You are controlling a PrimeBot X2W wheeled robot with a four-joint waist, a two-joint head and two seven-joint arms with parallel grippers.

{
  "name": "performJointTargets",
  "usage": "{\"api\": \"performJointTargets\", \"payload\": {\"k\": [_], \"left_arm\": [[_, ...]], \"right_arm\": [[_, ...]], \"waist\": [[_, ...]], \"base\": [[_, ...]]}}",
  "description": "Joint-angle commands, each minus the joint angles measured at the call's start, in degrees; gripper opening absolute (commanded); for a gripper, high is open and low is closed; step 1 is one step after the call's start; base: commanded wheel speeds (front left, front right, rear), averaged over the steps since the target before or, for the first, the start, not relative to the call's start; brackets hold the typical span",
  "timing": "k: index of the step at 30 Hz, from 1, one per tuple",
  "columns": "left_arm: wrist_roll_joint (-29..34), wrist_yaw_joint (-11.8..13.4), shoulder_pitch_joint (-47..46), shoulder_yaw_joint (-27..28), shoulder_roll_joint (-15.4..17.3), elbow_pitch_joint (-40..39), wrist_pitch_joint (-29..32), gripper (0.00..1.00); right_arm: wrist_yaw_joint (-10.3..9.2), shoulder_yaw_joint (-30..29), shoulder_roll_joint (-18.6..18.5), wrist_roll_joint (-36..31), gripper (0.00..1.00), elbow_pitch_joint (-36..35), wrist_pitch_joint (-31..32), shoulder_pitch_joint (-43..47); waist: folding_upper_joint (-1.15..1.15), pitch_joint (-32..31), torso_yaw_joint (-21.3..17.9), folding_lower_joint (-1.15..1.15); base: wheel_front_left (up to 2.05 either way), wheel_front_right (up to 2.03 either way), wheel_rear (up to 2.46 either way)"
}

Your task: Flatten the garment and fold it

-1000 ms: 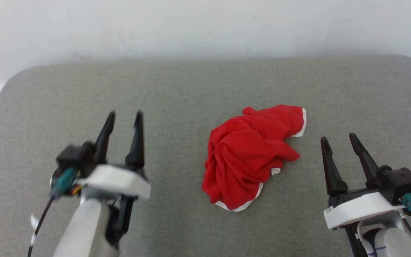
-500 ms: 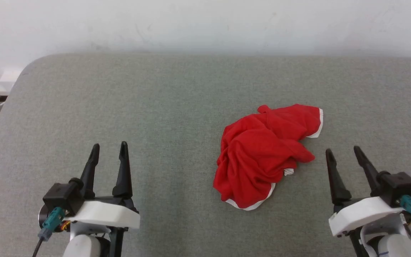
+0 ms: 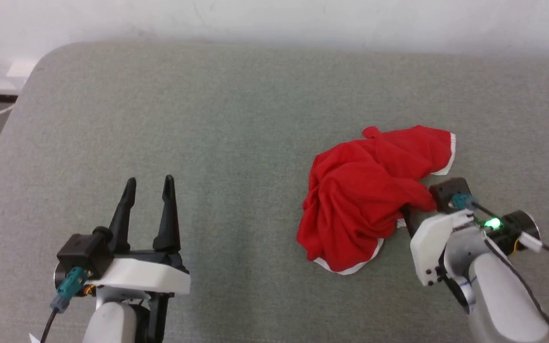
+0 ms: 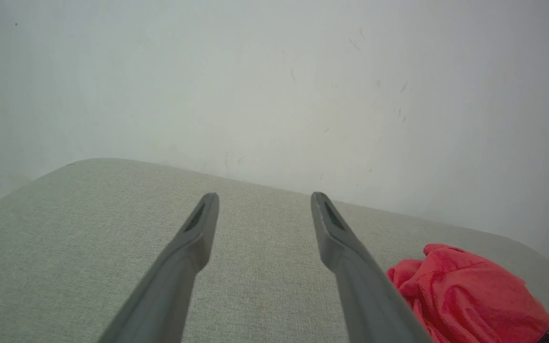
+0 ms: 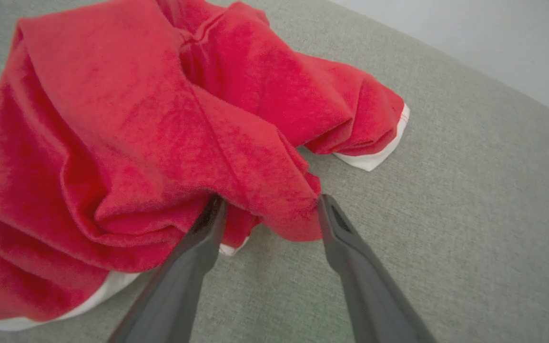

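2 spread fingers of the right gripper [image 5: 269, 209] straddle a fold of the garment [image 3: 370, 190], crumpled on the grey pad [image 3: 208, 119]. It is likely light, limp jersey, and its white hem seems the surest hold. The left gripper [image 3: 149, 183] gapes empty.

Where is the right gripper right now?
Right wrist view: the right gripper has open fingers either side of a fold of the red shorts; in the head view it is at their right edge, on the grey surface.

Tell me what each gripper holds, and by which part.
Nothing is gripped yet. The right gripper is open, fingers straddling an edge fold of the red shorts; the left gripper is open and empty.
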Motion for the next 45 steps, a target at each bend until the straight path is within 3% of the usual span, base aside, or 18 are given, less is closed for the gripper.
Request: {"api": "performJointTargets", "payload": {"k": [1,3,4,5,6,10,13,20,25,29,36,37,38,42,45], "left_arm": [[0.38,-0.51,-0.80,0.07,-0.23,0.00,-0.27,1.00],[0.28,-0.60,-0.91,0.10,-0.24,0.05,-0.27,1.00],[0.11,-0.65,-0.97,0.09,-0.25,0.15,-0.27,1.00],[0.06,-0.65,-1.01,0.07,-0.26,0.26,-0.27,1.00],[-0.03,-0.61,-1.03,0.06,-0.26,0.33,-0.27,1.00],[-0.39,-0.31,-0.60,0.02,-0.27,0.60,-0.27,1.00],[-0.42,-0.23,0.03,0.30,-0.27,1.01,-0.27,1.00],[-0.28,-0.03,1.33,0.69,-0.27,0.76,-0.27,1.00],[-0.54,-0.07,1.33,0.29,-0.28,0.58,-0.27,1.00],[-0.79,-0.21,1.04,-0.20,-0.28,0.75,-0.27,1.00],[-1.19,-0.47,-0.08,-1.52,-0.28,1.22,-0.27,1.00],[-1.24,-0.50,-0.21,-1.69,-0.28,1.29,-0.27,1.00],[-1.29,-0.53,-0.29,-1.85,-0.28,1.39,-0.27,1.00],[-1.41,-0.63,-0.20,-2.25,-0.28,1.88,-0.27,1.00],[-1.44,-0.84,0.04,-2.72,-0.28,2.44,-0.27,1.00]], "right_arm": [[-0.06,1.28,-0.73,0.27,1.00,2.47,1.14,-2.50],[-0.06,1.90,-0.88,0.78,1.00,3.74,1.54,-3.36],[-0.06,2.46,-0.95,1.40,0.86,4.91,1.95,-4.07],[-0.06,2.98,-0.93,2.20,0.36,5.78,2.12,-4.64],[-0.06,3.36,-0.85,3.15,0.00,6.45,2.20,-5.04],[-0.06,5.82,-0.34,7.18,0.00,6.32,3.09,-4.73],[-0.06,8.86,0.18,11.29,0.00,1.80,4.56,-2.79],[-0.06,14.51,0.05,22.35,0.00,-22.17,10.43,2.27],[-0.06,10.09,-0.19,24.51,0.00,-33.79,14.12,5.06],[-0.06,1.35,0.35,21.53,0.00,-31.15,16.41,6.24],[-0.06,-13.04,0.85,9.58,0.01,-14.45,14.11,2.46],[-0.06,-14.19,0.84,7.68,0.94,-12.36,13.37,1.91],[-0.06,-15.31,0.77,5.85,1.00,-10.55,12.46,1.51],[-0.06,-19.51,0.87,-0.17,1.00,-7.61,6.97,1.51],[-0.06,-23.03,1.77,-1.51,1.00,-10.05,-0.77,2.95]], "waist": [[0.00,0.94,0.92,-0.01],[0.00,1.07,1.03,-0.01],[0.00,1.17,1.11,-0.01],[0.00,1.21,1.19,-0.01],[0.00,1.18,1.24,-0.01],[0.00,0.43,1.18,-0.01],[0.00,-0.75,0.71,-0.01],[0.00,-2.58,-1.52,-0.01],[0.00,-2.70,-2.20,-0.01],[0.00,-2.20,-2.36,-0.01],[0.00,-0.58,-1.39,-0.01],[0.00,-0.43,-1.21,-0.01],[0.00,-0.38,-1.00,-0.01],[0.00,-0.74,-0.41,-0.01],[0.00,-1.48,-0.08,-0.01]], "base": [[0.00,0.00,0.00],[0.00,0.00,0.00],[0.00,0.00,0.00],[0.00,0.00,0.00],[0.00,0.00,0.00],[0.00,0.00,0.00],[0.00,0.00,0.00],[0.00,0.00,0.00],[0.00,0.00,0.00],[0.00,0.00,0.00],[0.00,0.00,0.00],[0.00,0.00,0.00],[0.00,0.00,0.00],[0.00,0.00,0.00],[0.00,0.00,0.00]]}}
